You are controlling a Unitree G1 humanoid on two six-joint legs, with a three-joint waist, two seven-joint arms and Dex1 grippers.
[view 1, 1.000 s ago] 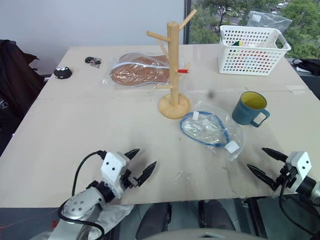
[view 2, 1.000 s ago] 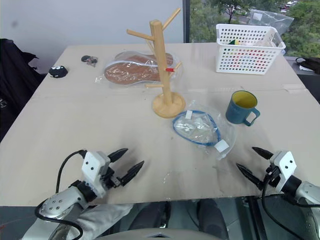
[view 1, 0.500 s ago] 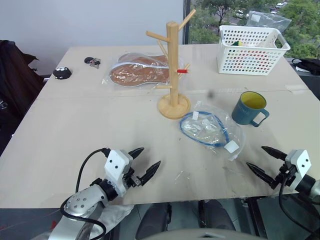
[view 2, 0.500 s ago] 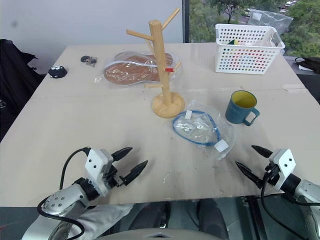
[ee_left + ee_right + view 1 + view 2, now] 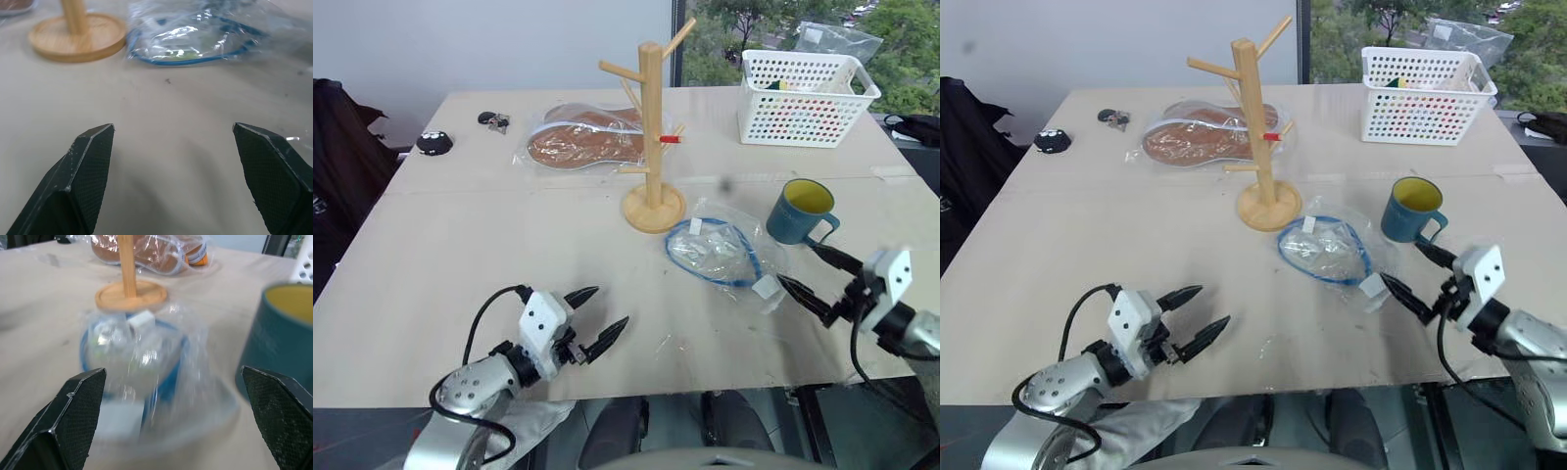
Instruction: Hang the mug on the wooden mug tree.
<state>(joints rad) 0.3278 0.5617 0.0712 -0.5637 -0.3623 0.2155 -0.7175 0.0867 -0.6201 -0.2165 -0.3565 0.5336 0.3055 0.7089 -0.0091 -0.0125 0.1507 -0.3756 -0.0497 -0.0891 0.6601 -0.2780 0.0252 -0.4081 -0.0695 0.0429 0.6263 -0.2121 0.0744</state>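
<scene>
The teal-blue mug [image 5: 803,211] with a yellow inside stands upright on the right side of the table, its handle facing the near right. The wooden mug tree [image 5: 652,117] stands upright at the table's middle, to the left of the mug. My right gripper [image 5: 796,263] is open, hovering just in front of the mug, its fingers pointing left and forward. In the right wrist view the mug [image 5: 286,338] is close beside one fingertip [image 5: 264,382]. My left gripper [image 5: 605,307] is open and holds nothing, low over the near left of the table.
A clear plastic bag holding a blue cable [image 5: 720,250] lies between the mug tree's base and my right gripper. A white perforated basket [image 5: 806,83] stands at the back right. Bagged brown insoles [image 5: 582,137] lie behind the tree. A small black object [image 5: 435,142] rests far left.
My right gripper has risen and swung left and forward from the table's near edge to just in front of the mug. The left gripper has stayed about where it was.
</scene>
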